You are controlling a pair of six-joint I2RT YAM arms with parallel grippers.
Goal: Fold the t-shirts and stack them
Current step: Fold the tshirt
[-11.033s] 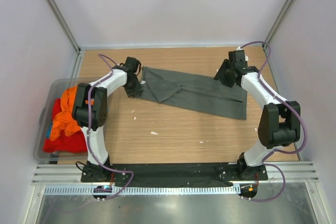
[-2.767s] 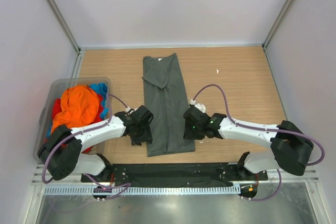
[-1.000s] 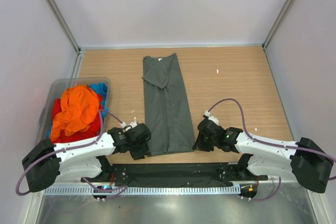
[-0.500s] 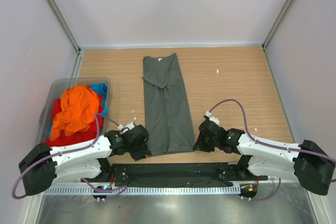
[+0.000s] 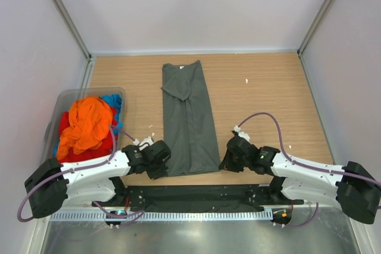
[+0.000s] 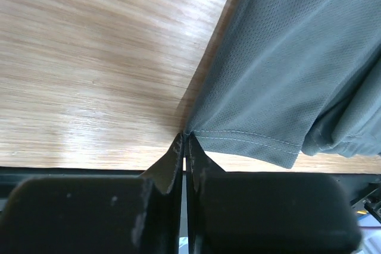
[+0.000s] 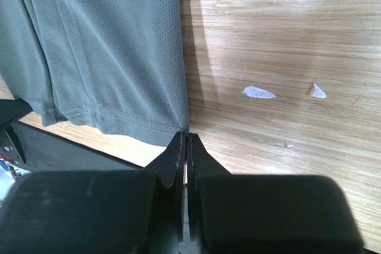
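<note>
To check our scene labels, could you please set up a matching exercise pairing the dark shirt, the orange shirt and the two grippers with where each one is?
Things:
1. grey-green t-shirt
2. orange t-shirt
3. left gripper
4. right gripper

Places:
A. heaped on top in the bin
B. jaws shut on the dark shirt's near right corner
C. laid out as a long strip on the table
D. jaws shut on the dark shirt's near left corner

Pairs: 1-C; 2-A; 3-D; 4-B
</note>
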